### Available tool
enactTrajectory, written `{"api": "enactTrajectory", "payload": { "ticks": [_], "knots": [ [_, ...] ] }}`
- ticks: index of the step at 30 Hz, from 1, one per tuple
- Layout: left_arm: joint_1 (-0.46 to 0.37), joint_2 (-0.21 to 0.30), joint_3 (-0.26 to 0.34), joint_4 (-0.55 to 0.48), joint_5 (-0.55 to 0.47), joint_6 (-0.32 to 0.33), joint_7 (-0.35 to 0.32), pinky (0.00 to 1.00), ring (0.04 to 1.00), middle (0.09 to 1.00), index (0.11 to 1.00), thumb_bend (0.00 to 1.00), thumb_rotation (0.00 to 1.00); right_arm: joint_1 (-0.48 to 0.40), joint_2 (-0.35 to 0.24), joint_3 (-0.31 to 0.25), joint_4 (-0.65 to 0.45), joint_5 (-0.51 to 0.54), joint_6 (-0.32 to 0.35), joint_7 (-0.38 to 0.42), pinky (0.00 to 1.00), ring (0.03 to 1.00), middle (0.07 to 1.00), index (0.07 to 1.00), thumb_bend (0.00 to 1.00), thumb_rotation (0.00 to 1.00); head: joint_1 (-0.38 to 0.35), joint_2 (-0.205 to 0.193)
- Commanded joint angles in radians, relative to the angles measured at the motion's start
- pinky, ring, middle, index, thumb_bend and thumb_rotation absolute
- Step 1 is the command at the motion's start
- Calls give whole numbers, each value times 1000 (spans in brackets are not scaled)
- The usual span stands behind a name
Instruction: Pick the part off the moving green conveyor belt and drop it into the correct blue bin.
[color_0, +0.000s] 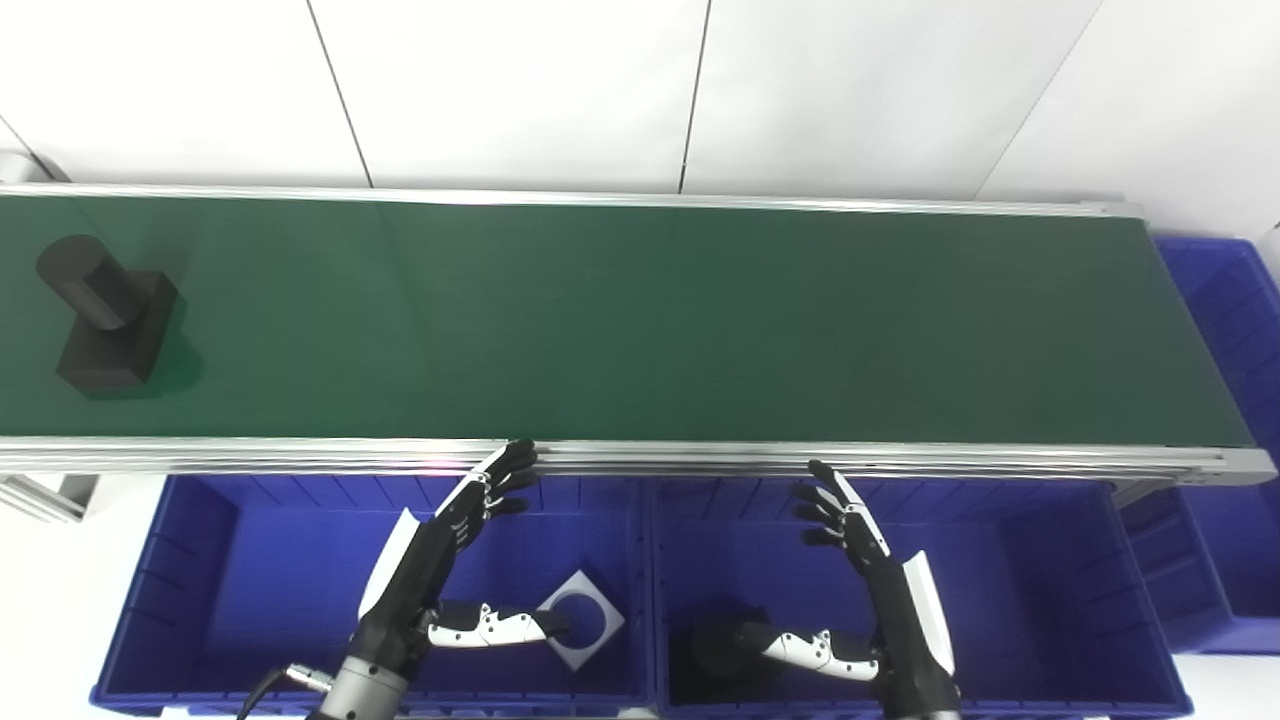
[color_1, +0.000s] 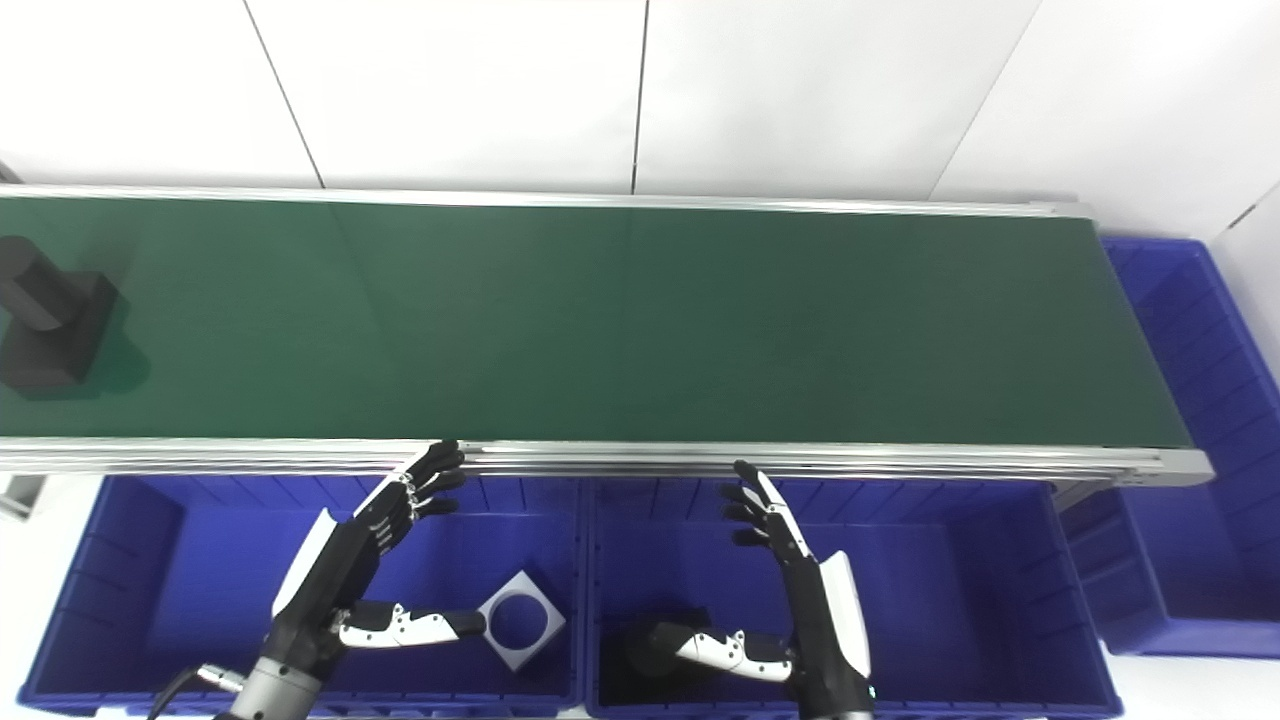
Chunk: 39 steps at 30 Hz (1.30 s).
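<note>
A black part (color_0: 100, 312), a cylinder on a square block, lies on the green conveyor belt (color_0: 640, 320) at its far left end. It also shows in the right eye view (color_1: 45, 315). My left hand (color_0: 450, 560) is open and empty above the left blue bin (color_0: 180, 600), its fingertips near the belt's front rail. My right hand (color_0: 860, 590) is open and empty above the middle blue bin (color_0: 1080, 600). Both hands are far to the right of the part.
A grey square plate with a round hole (color_0: 585, 618) lies in the left bin. A black part (color_0: 715, 645) lies in the middle bin, partly behind my right thumb. A third blue bin (color_0: 1225, 400) stands at the belt's right end. A white wall is behind.
</note>
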Motion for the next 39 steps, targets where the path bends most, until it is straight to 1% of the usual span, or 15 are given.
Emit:
{"api": "enactTrajectory", "payload": {
  "ticks": [1,4,5,6,7,8,9,10,11,13,20,25,29,33,39],
  "knots": [
    [-7,3,-5,-6,0,-34,26,781,851,896,897,927,162,-3,4,-5,-31,4,-59,2,696,789,836,924,988,395,0,0],
    [-10,3,-24,2,19,-34,43,778,853,899,893,924,155,-8,-14,1,-21,35,-59,3,694,787,838,927,980,384,136,-49],
    [-10,3,-32,5,28,-34,52,766,846,890,890,928,173,-8,-20,1,-17,39,-59,3,709,795,842,934,973,396,149,-55],
    [-10,1,-40,10,36,-34,62,759,838,883,884,936,180,-7,-29,4,-15,53,-60,3,723,804,849,941,966,388,212,-86],
    [-11,1,-48,13,41,-34,71,755,834,879,880,941,182,-7,-35,7,-13,64,-60,3,730,808,853,945,962,381,212,-86],
    [-13,-2,-59,20,54,-34,91,753,831,876,877,945,184,-11,-47,15,-5,76,-60,-5,737,812,856,948,958,375,276,-124],
    [-16,-2,-70,25,64,-34,109,735,813,864,864,955,194,-15,-57,22,1,85,-60,-13,730,811,859,956,950,367,286,-129],
    [-21,-4,-83,35,81,-34,135,725,804,858,858,961,199,-20,-68,29,11,92,-60,-22,726,810,860,960,946,364,332,-161],
    [-25,-3,-94,42,93,-34,157,706,788,849,848,974,214,-24,-76,35,17,97,-60,-30,736,822,863,967,940,354,332,-161],
    [-37,1,-123,58,115,-34,208,684,774,840,833,990,218,-27,-89,41,29,92,-60,-43,769,846,879,984,929,356,370,-194],
    [-86,41,-229,97,149,-34,360,650,749,815,801,1000,215,-35,-106,60,48,145,-60,-50,845,886,906,1000,904,291,388,-228],
    [-112,71,-290,117,153,-34,431,655,747,817,800,1000,239,-39,-101,69,68,112,-60,-107,788,846,877,989,908,286,372,-252],
    [-124,86,-319,128,150,-34,462,639,736,816,805,1000,240,-48,-109,92,77,100,-60,-147,737,807,864,979,891,247,360,-268],
    [-133,95,-337,132,149,-34,482,628,729,812,794,1000,241,-59,-119,119,80,100,-60,-186,683,773,843,971,887,238,355,-263],
    [-141,98,-351,131,141,-34,491,629,733,809,787,1000,232,-57,-136,135,49,99,-60,-222,674,763,835,973,884,246,351,-257]
  ]
}}
